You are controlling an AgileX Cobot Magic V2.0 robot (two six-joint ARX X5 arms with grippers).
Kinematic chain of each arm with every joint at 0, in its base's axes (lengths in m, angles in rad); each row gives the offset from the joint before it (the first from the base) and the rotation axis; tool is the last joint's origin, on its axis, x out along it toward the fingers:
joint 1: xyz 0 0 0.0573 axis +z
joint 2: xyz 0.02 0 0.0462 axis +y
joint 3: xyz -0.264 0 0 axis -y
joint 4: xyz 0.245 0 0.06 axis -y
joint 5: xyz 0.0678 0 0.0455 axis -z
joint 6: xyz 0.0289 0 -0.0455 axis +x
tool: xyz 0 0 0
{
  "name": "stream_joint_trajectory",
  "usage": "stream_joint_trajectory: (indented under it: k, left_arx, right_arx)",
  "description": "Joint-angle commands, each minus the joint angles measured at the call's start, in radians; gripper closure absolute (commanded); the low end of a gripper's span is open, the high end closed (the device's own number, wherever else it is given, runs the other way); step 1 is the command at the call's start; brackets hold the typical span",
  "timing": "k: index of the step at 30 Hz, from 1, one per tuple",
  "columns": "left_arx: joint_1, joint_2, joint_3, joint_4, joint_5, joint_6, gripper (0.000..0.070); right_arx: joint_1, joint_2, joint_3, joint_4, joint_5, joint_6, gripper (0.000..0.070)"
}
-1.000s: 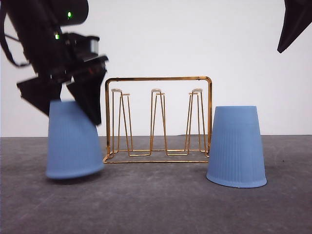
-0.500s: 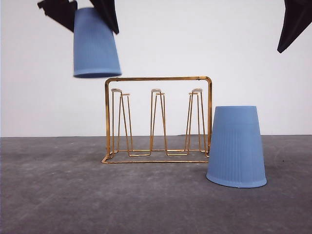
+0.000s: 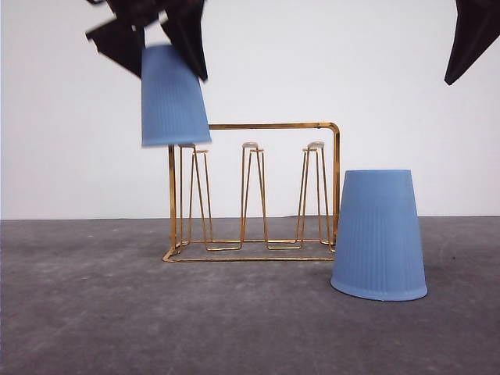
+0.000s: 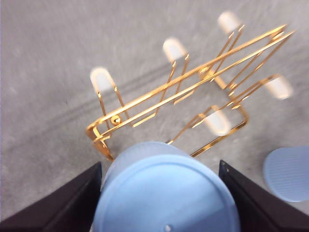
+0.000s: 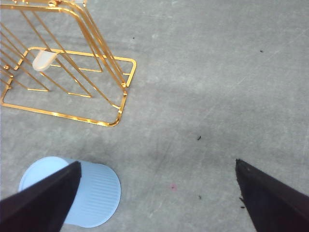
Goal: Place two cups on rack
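Observation:
My left gripper (image 3: 164, 62) is shut on a light-blue ribbed cup (image 3: 173, 98), held upside down in the air. The cup's rim overlaps the top left corner of the gold wire rack (image 3: 254, 191), just above the left white-tipped peg (image 3: 186, 145). In the left wrist view the held cup (image 4: 164, 193) sits between the black fingers (image 4: 63, 208), with the rack (image 4: 193, 96) below. A second cup (image 3: 379, 234) stands upside down on the table right of the rack, also seen as the cup (image 5: 72, 193). My right gripper (image 5: 158, 166) is open and high above that cup.
The grey table (image 3: 234, 320) stretches in front of the rack. A plain white wall (image 3: 328, 70) stands behind. The right arm's dark tip (image 3: 471, 35) hangs at the top right corner of the front view.
The left gripper lifted its cup off the table at the left, carried it high, then moved right and slightly down to just over the rack's left end. The right arm and second cup stayed still.

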Motion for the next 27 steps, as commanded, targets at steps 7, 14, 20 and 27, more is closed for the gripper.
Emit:
stream_joint_trajectory:
  k: [7,14,20,27]
  left_arx:
    - [-0.004,0.08,0.021,0.08,-0.023,0.031,0.0267]
    - [-0.004,0.124,0.021,0.063,-0.023,0.04,0.016]
    - [-0.004,0.124,0.021,0.061,-0.023,0.04,0.0131]
    - [-0.004,0.124,0.023,0.061,-0.024,0.041,0.0131]
  right_arx:
    - [-0.001,0.008,0.013,0.01,-0.002,-0.012,0.0047]
    - [-0.001,0.008,0.013,0.01,-0.002,-0.016,0.0047]
    - [-0.001,0.008,0.013,0.01,-0.002,-0.023,0.0047]
    - [-0.001,0.008,0.013,0.01,-0.002,-0.029,0.0047]
